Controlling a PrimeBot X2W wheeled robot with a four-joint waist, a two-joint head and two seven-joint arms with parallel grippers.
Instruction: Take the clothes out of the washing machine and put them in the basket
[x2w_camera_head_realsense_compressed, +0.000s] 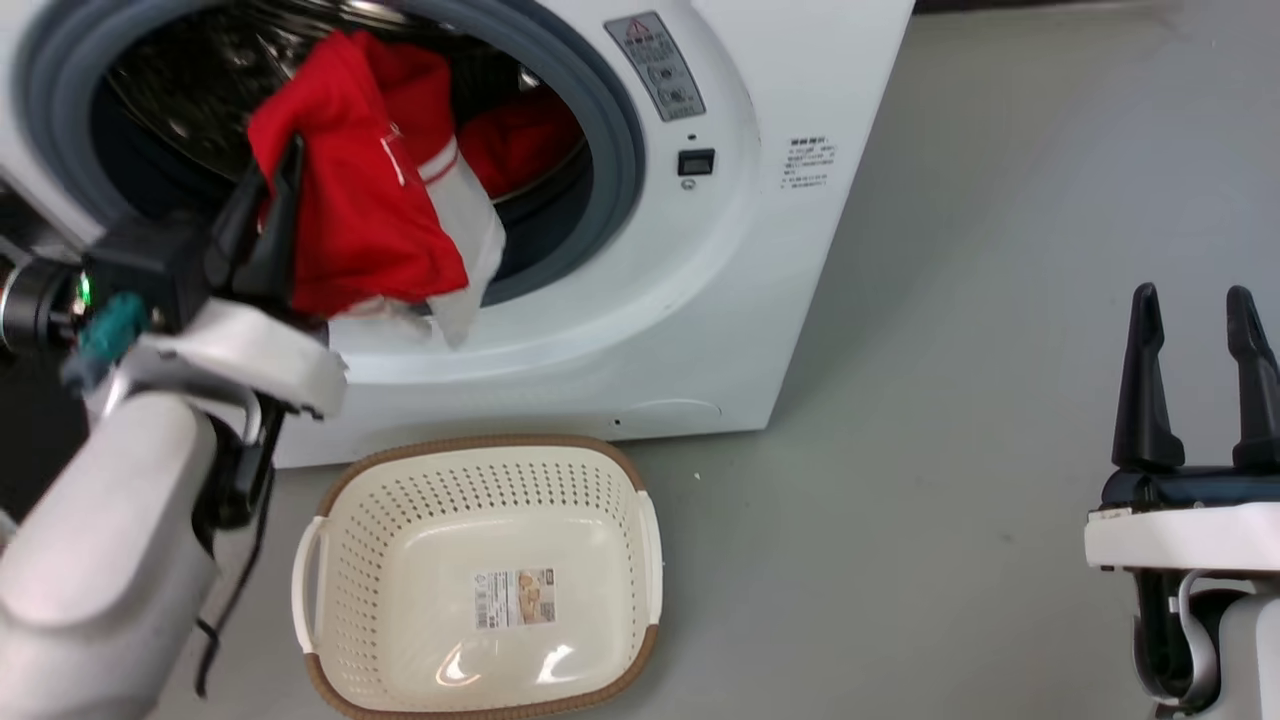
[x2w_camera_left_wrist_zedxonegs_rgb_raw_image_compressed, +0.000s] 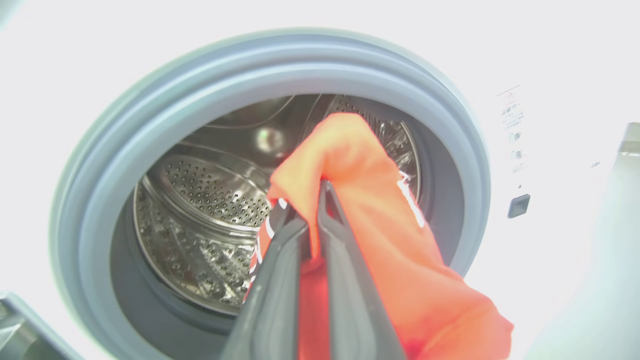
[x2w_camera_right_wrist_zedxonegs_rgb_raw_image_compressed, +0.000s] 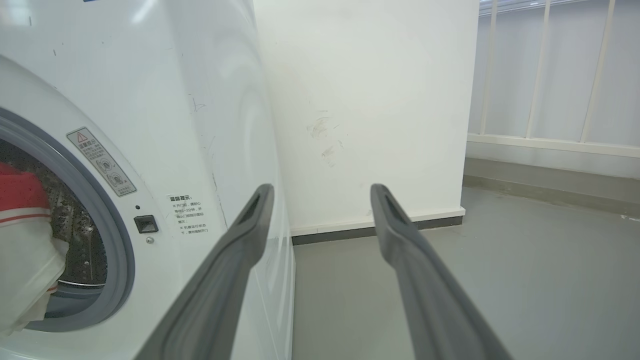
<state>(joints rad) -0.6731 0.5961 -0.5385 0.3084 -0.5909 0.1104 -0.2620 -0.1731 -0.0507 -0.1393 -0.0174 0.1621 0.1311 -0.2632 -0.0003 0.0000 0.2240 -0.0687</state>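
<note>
Left tool (x2w_camera_head_realsense_compressed: 276, 172) clenched on red garment (x2w_camera_head_realsense_compressed: 350, 210) at washing machine (x2w_camera_head_realsense_compressed: 800, 250) mouth; likely second garment (x2w_camera_head_realsense_compressed: 520, 135) half-hidden behind; right tool (x2w_camera_head_realsense_compressed: 1192, 292) released.

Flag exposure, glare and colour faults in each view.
Left wrist view: overexposed, the washing machine front blown to white, the red garment washed orange. Head view: even light, small glare patches on the basket floor. Right wrist view: well exposed, soft sheen on the machine's side.

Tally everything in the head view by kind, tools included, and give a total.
Red garments: 2 (held garment, drum garment)
Washing machine: 1
Basket: 1
Tools: 2 (left tool shut on the held garment, right tool open)
Total: 6
</note>
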